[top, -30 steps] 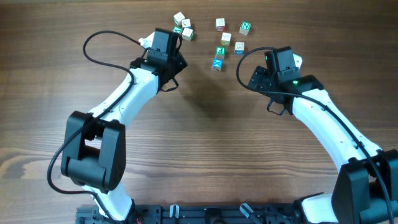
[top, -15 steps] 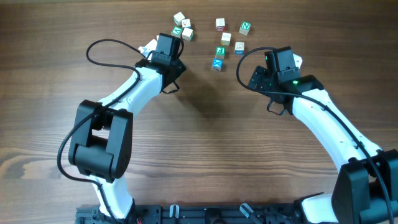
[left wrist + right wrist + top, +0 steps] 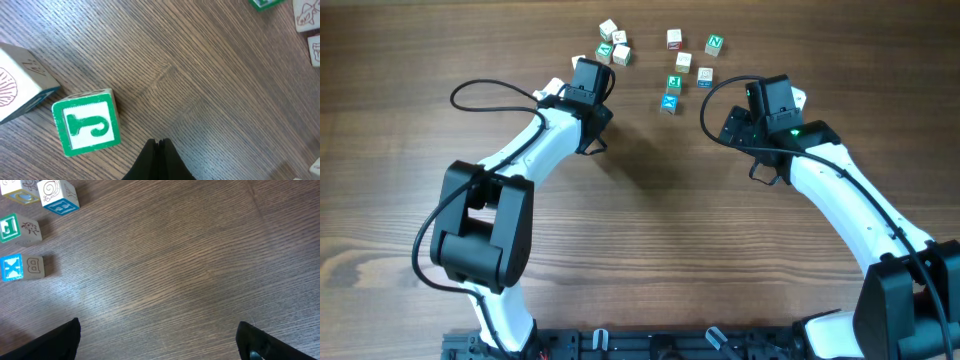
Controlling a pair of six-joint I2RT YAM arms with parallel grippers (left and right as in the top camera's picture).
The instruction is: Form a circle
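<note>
— Where can a hand pass on the table [image 3: 650, 260]?
— The middle and the near edge are bare wood, between the left arm [image 3: 535, 135] and the right arm [image 3: 840, 190]. Toward the far edge stand a left group of blocks [image 3: 620, 38] and a right group of blocks [image 3: 684, 61], with an open lane between them.
— Around the left gripper [image 3: 157, 145]?
— Its closed tips have a green J block [image 3: 87, 125] just beside them, not touching. Another block [image 3: 20, 82] sits close beside that one. Ahead is bare wood.
— And the right gripper [image 3: 156, 332]?
— Its fingers are spread wide over bare wood. A blue X block [image 3: 22, 267] and its neighbours stand well off to one side.
</note>
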